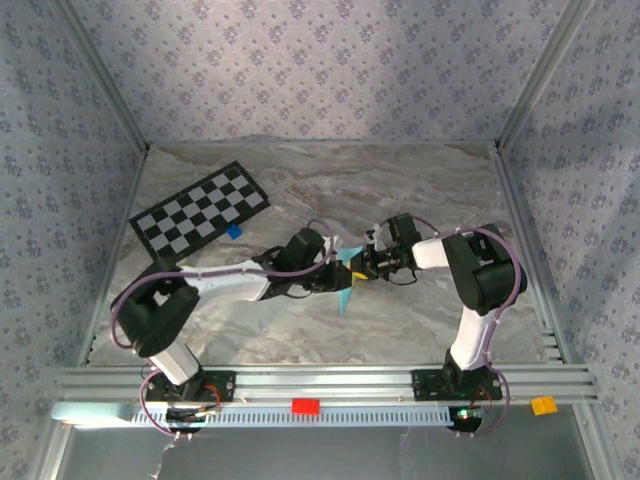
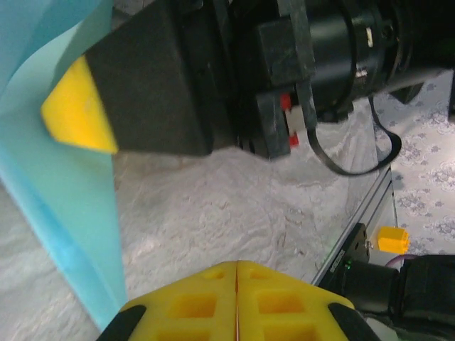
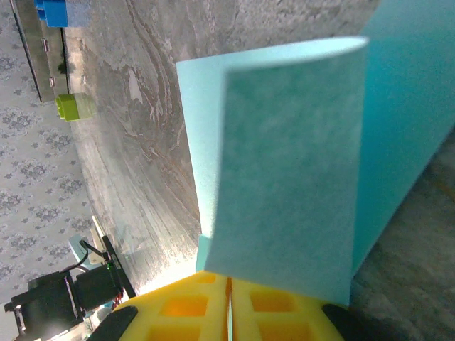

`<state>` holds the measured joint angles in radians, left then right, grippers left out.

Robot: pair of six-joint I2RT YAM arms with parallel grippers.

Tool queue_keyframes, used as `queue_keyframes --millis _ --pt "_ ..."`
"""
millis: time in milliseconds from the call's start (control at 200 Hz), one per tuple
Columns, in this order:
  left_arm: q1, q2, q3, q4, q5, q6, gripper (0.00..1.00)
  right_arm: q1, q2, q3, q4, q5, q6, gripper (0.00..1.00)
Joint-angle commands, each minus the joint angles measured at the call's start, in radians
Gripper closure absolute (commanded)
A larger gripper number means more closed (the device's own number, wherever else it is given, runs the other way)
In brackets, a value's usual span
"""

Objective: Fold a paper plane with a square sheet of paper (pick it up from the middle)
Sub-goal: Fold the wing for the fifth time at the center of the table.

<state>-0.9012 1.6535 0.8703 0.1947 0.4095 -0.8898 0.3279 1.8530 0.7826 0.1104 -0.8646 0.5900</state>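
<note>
From above, the two arms meet over the middle of the marbled grey tabletop. The left end effector and the right end effector sit nose to nose, with the thin light sky-blue sheet of paper standing up between them, off the surface. A black-and-white checkerboard card lies at the far left, with a tiny dark-blue block just beside its near edge. A red block and an orange block rest on the front rail.

In the left wrist view, the left end effector's yellow fingers are pressed together with nothing visible between them. The sheet of paper hangs at the left edge of this view, and the yellow tip of the right end effector lies against it.

In the right wrist view, the right end effector's yellow fingers are closed, pinching the sheet of paper, which rises from them in a curled, doubled-over flap. A lime-green block sits on the tabletop well away.
</note>
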Motion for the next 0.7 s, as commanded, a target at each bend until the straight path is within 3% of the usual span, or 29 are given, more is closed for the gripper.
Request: queue_keyframes --millis 0,695 --pt "0.001 0.061 0.043 -0.006 0.038 -0.003 0.96 0.018 0.069 -0.026 -0.062 0.158 -0.001 0.89" --pt "-0.027 0.217 0.098 -0.094 0.038 0.047 0.98 0.018 0.058 -0.031 -0.071 0.168 -0.002 0.9"
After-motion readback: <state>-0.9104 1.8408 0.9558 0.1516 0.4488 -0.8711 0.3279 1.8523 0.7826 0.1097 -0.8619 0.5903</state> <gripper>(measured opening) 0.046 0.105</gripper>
